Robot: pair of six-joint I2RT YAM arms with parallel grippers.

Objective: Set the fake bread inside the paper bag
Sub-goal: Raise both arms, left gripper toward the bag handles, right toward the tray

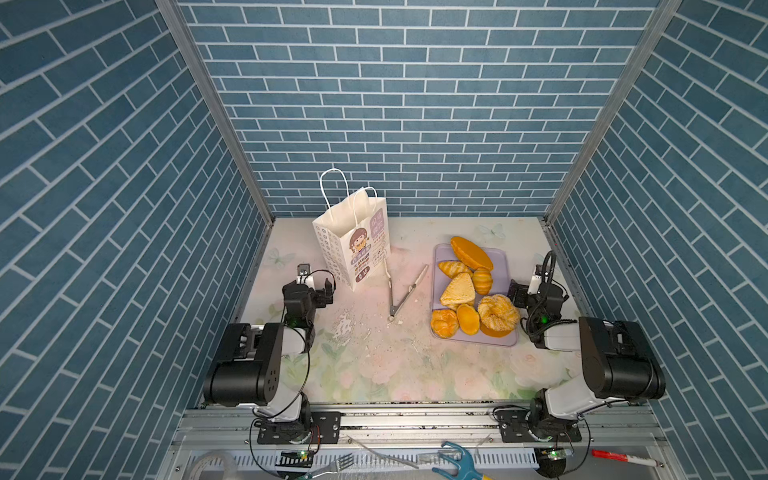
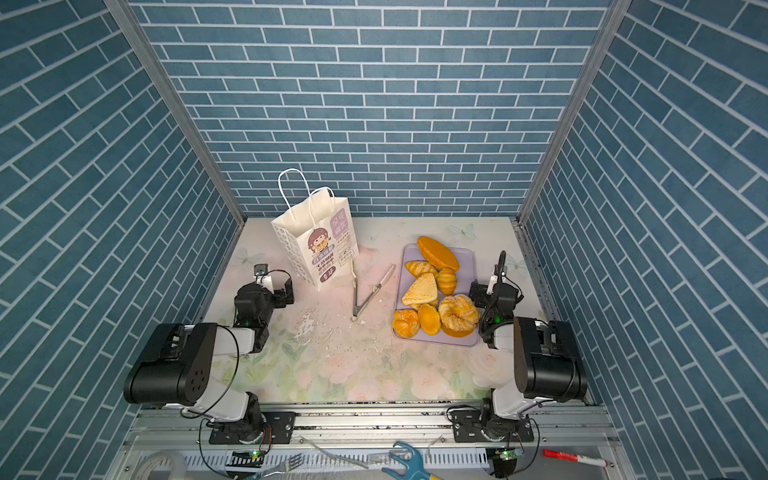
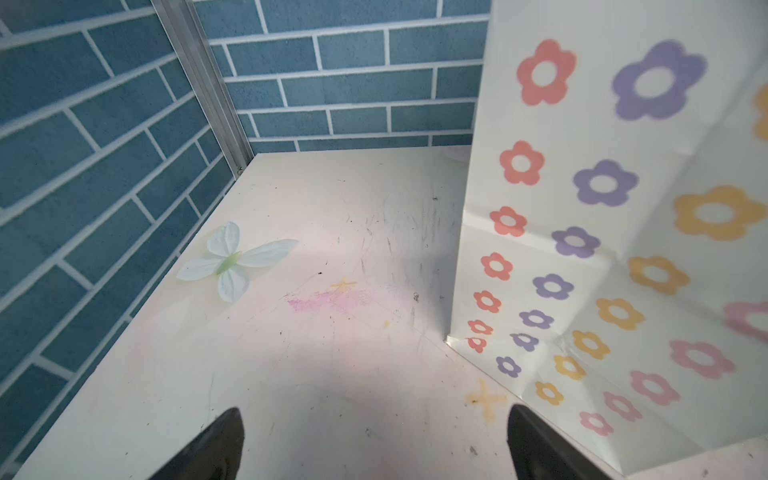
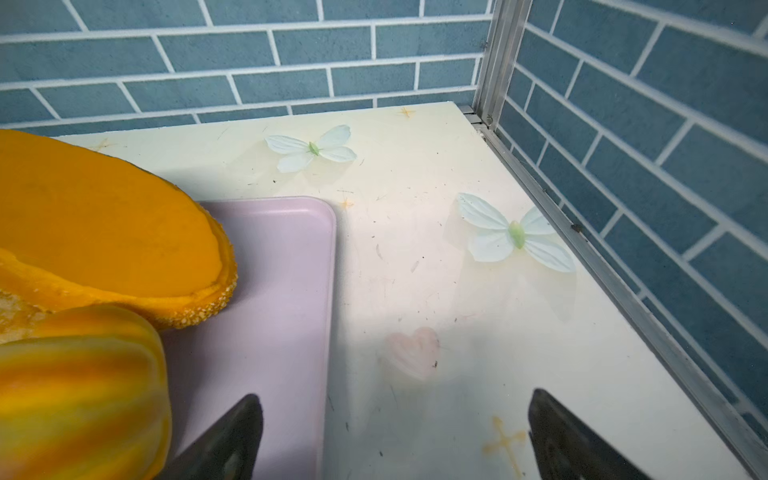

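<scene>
My left gripper [image 3: 374, 415] sits spread wide and empty just beside the paper bag [image 1: 353, 245]. The bag stands upright toward the back-left corner of the table [image 1: 374, 365], mouth up. Tongs [image 1: 405, 293] lie between bag and tray, well clear of both arms. All the fake bread [image 1: 457, 289] I can see is heaped on the lavender tray [image 1: 505, 266] near the right edge. My right gripper [image 4: 395, 397], fingers apart and holding nothing, hovers at the tray's right rim. I'd take the striped bun [image 4: 79, 374] nearest it first, pinch across its narrow width and lift clear. I'd steady the light bag with the left arm so it can't tip.
</scene>
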